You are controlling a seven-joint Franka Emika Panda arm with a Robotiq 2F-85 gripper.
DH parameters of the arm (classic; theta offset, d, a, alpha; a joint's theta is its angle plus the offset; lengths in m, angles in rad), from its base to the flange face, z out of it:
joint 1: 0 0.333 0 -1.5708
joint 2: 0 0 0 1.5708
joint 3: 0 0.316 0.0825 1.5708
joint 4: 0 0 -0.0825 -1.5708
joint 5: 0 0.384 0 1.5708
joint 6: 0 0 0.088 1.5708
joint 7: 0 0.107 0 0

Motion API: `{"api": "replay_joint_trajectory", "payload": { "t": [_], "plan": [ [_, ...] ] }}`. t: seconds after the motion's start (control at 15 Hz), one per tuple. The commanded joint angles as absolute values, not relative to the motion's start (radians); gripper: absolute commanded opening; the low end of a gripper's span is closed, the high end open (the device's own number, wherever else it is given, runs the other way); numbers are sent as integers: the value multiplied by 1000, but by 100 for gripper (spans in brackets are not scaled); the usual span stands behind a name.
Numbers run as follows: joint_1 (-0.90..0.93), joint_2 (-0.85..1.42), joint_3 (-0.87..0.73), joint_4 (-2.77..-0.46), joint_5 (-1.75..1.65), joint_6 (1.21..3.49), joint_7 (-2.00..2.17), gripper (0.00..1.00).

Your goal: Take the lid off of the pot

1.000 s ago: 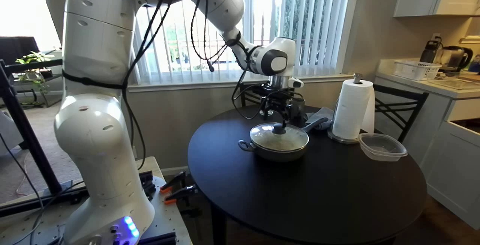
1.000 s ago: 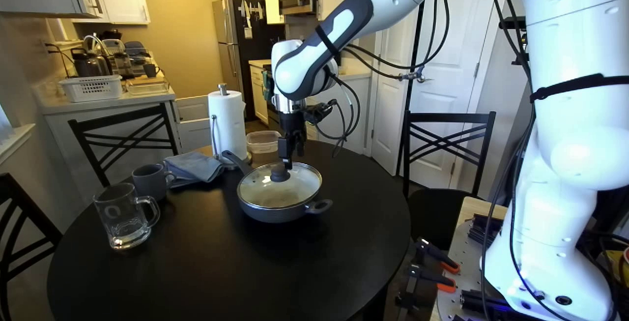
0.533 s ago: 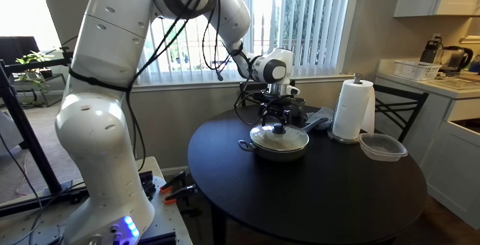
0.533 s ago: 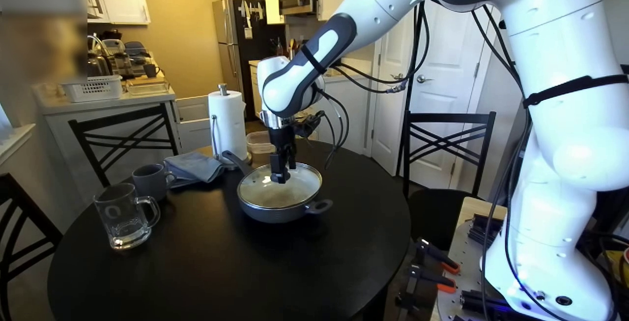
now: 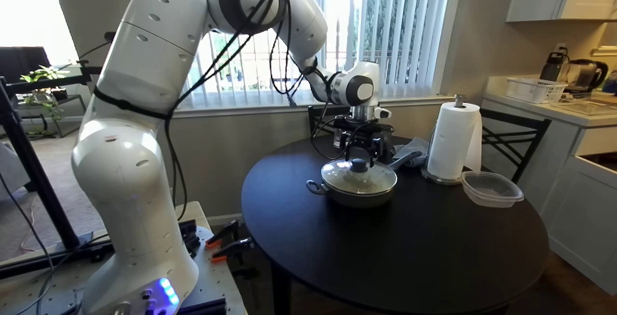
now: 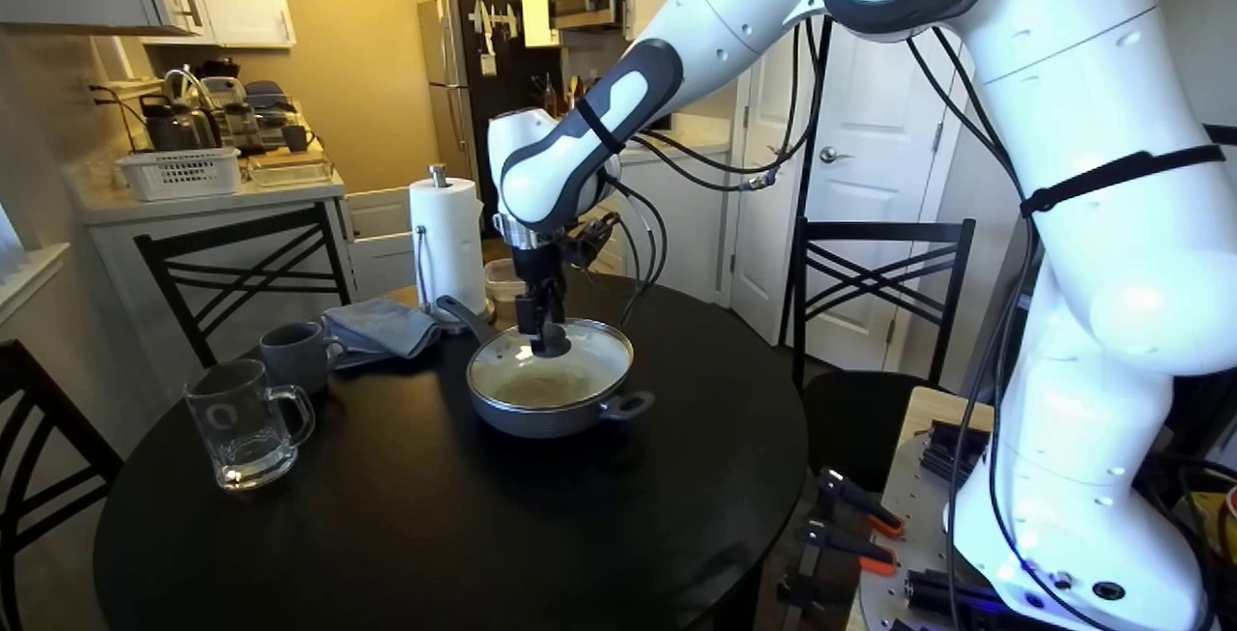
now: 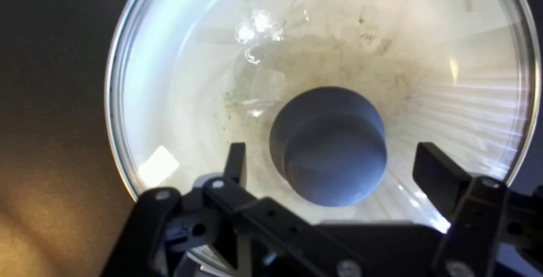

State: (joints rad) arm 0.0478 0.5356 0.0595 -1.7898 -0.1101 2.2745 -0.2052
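The lid (image 7: 322,56) lies on the pot (image 6: 541,426), level and, as it seems, fully seated. The gripper (image 7: 331,160) is over it with its fingers (image 7: 437,175) spread wide, holding nothing. In the wrist view the knob (image 7: 333,149) stands between them: one finger is near its 9 o'clock, the other near its 3 o'clock, and neither touches it. The two gaps look almost equal, so I judge the sideways aim good. How deep the fingertips reach beside the knob, I cannot tell.

The step in hand is, I think, to take the knob. To do it well, come straight down until the fingers are beside the knob's flank, and stop before they press on the lid. Then they should close slowly, so that both sides meet the knob together; it looks round and smooth, and may slip from a grip only at its top. Next, a short vertical lift is a good test: the lid should rise level and the pot should remain on the table (image 6: 387,534). Later, it is wise to keep away from the roll (image 6: 449,244), at 11 o'clock from the pot in an exterior view, and from the glass mug (image 6: 246,428), at about 9 o'clock.
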Motion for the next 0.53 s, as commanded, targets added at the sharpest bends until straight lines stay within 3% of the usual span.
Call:
{"api": "replay_joint_trajectory", "payload": {
  "t": [0.0,0.47],
  "plan": [
    [35,562,71,-1736,-97,2232,-235,100],
    [24,583,73,-1684,-84,2157,-235,100]
  ]
}}
